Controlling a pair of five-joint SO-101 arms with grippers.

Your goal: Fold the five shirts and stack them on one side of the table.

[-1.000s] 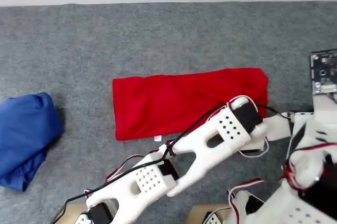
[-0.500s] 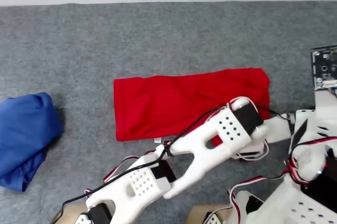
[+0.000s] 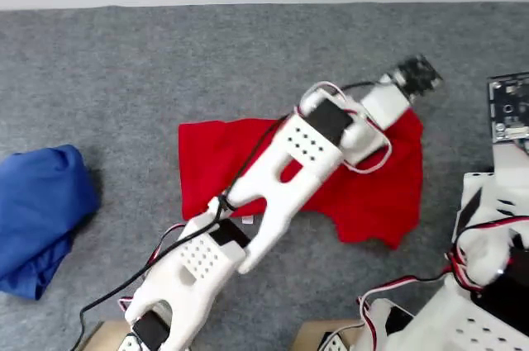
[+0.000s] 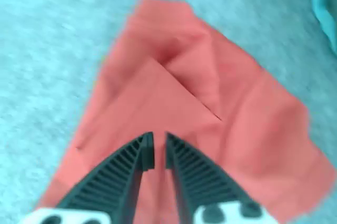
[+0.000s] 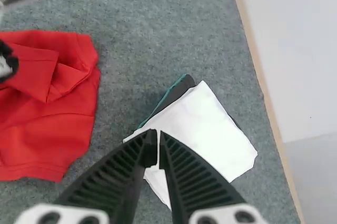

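A red shirt [image 3: 248, 161] lies mid-table, its right part spread loosely toward the front [image 3: 376, 215]. The same red shirt [image 4: 174, 103] is below my left gripper [image 4: 154, 150], whose fingers are shut with no cloth seen between them. From above, the left arm crosses the shirt and my left gripper [image 3: 417, 77] hangs over its far right corner. A crumpled blue shirt [image 3: 41, 211] sits at the left edge. My right gripper [image 5: 158, 145] is shut and empty above a folded white shirt [image 5: 205, 129], which rests on a dark teal one [image 5: 176, 88].
The right arm [image 3: 496, 219] stands at the table's right side. The red shirt [image 5: 47, 103] lies close beside the white stack. The table's tan edge [image 5: 253, 39] runs just past the stack. Bare grey carpet [image 3: 248, 54] covers the far half of the table.
The left arm has lifted and swung from the shirt's near right corner to its far right corner. The shirt's front right part has come into view from under the arm.
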